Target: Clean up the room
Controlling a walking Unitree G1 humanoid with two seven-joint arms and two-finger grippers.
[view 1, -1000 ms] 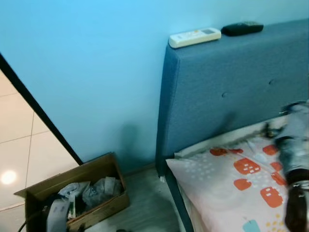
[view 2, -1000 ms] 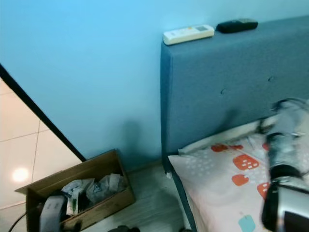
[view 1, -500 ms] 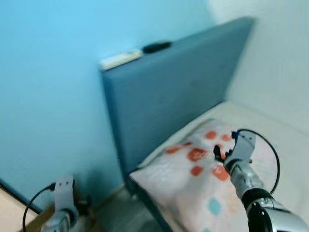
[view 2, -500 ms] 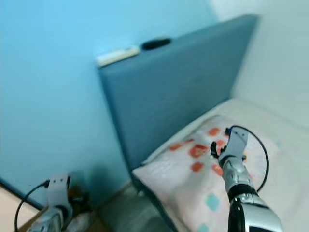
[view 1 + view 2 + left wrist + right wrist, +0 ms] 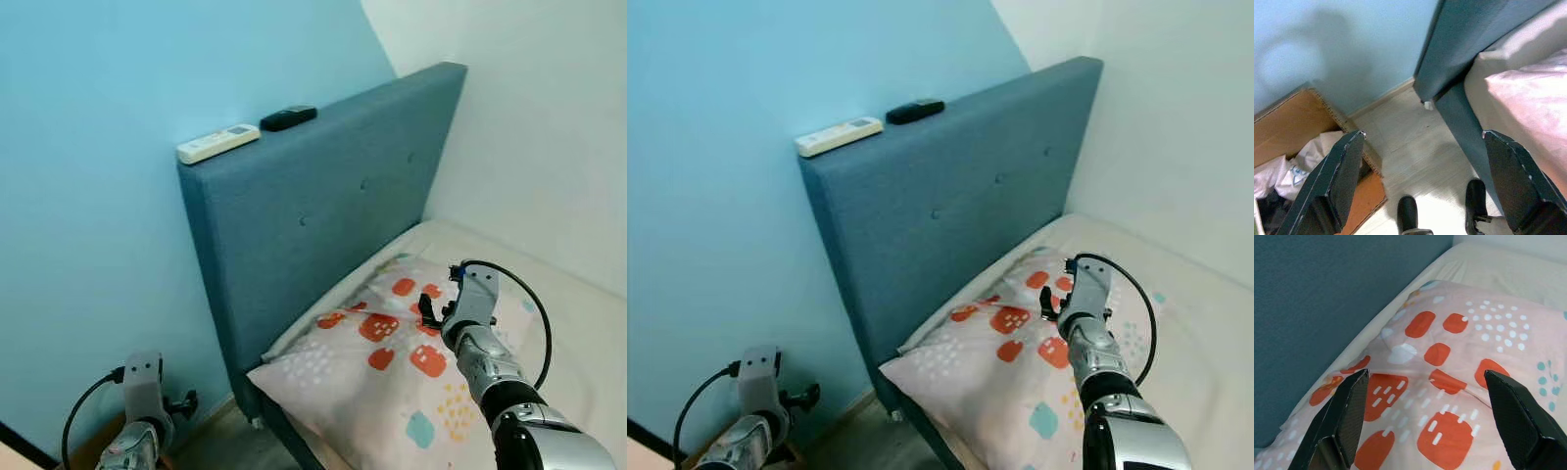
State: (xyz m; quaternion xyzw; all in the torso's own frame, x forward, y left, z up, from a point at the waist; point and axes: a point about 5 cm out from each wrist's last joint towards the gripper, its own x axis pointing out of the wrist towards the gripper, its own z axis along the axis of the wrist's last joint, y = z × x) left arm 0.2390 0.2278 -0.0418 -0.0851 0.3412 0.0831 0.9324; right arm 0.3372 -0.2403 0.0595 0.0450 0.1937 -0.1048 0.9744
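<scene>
A white remote (image 5: 217,143) and a black remote (image 5: 288,117) lie on top of the blue headboard (image 5: 323,215). Below it a pink pillow (image 5: 377,367) with red patches rests on the bed. My right gripper (image 5: 1423,377) hovers just above the pillow, open, with nothing between its fingers; the left eye view has it (image 5: 431,315) over the pillow's far half. My left gripper (image 5: 1423,134) hangs open low beside the bed's corner, above the wooden floor (image 5: 1410,156). A cardboard box (image 5: 1283,122) holding crumpled paper and bags (image 5: 1288,166) sits against the blue wall.
A white wall (image 5: 549,127) bounds the bed on the right and the mattress (image 5: 578,323) stretches along it. My two black feet (image 5: 1408,215) stand on the floor strip between the box and the bed frame (image 5: 1459,112). My left arm (image 5: 142,411) trails a black cable.
The head camera has swung right and upward, so the box has mostly left the eye views and more bed shows. My right arm now reaches out over the pillow.
</scene>
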